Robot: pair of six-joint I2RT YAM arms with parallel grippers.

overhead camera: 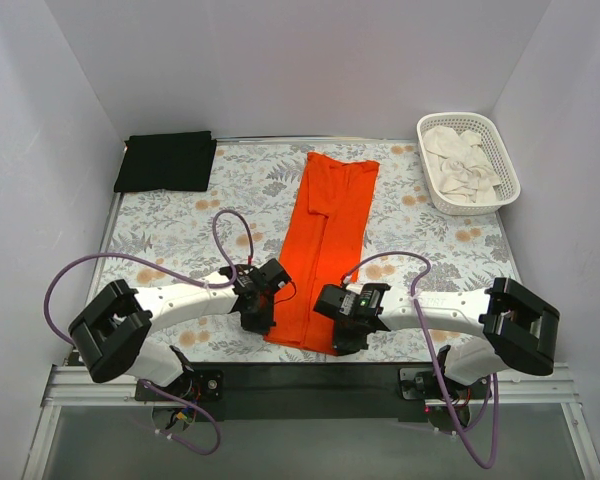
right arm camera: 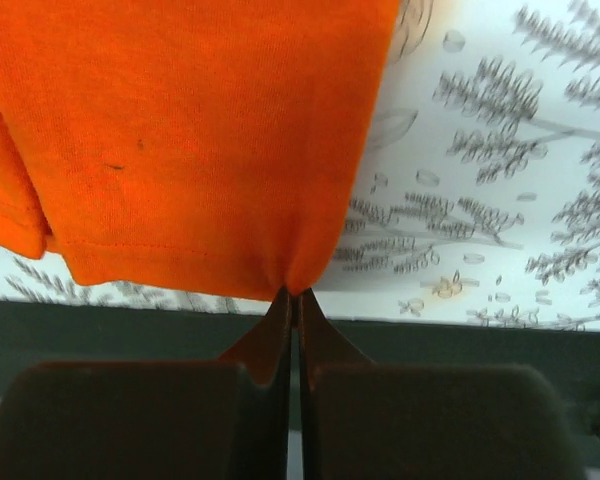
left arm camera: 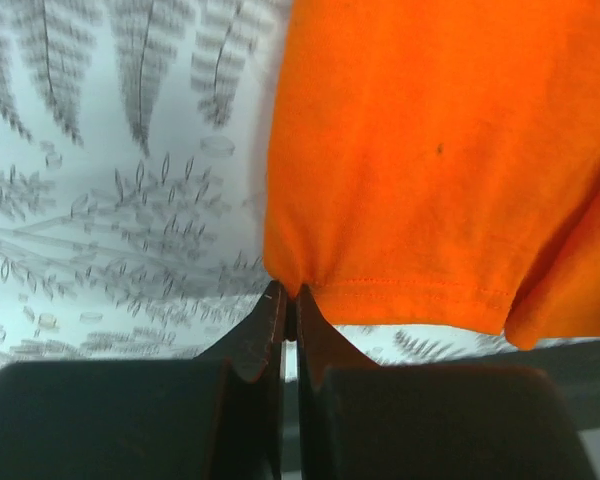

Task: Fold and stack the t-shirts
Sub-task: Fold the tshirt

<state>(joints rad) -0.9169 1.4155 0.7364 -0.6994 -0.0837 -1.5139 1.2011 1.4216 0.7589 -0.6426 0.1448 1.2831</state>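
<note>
Left of the white lattice basket [overhead camera: 509, 172], the orange t-shirt [overhead camera: 330, 235] lies as a long folded strip on the surface [overhead camera: 180, 225]. The black t-shirt [overhead camera: 166, 161] lies farther left of the basket. The left hand [left arm camera: 288, 292] and right hand [right arm camera: 293, 293] each pinch a near hem corner. Best to lift both corners level and together. Two t-shirts, two hands, one basket.

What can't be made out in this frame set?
- Top view: the orange shirt's near corners, covered by the left gripper and right gripper.
- Wrist views: how much hem sits between the shut fingertips. The frame edges cut off the rest of the shirt.
- Black shirt: too dark to show its folds.
- Basket: the white cloth is crumpled, so what it is stays unclear.
</note>
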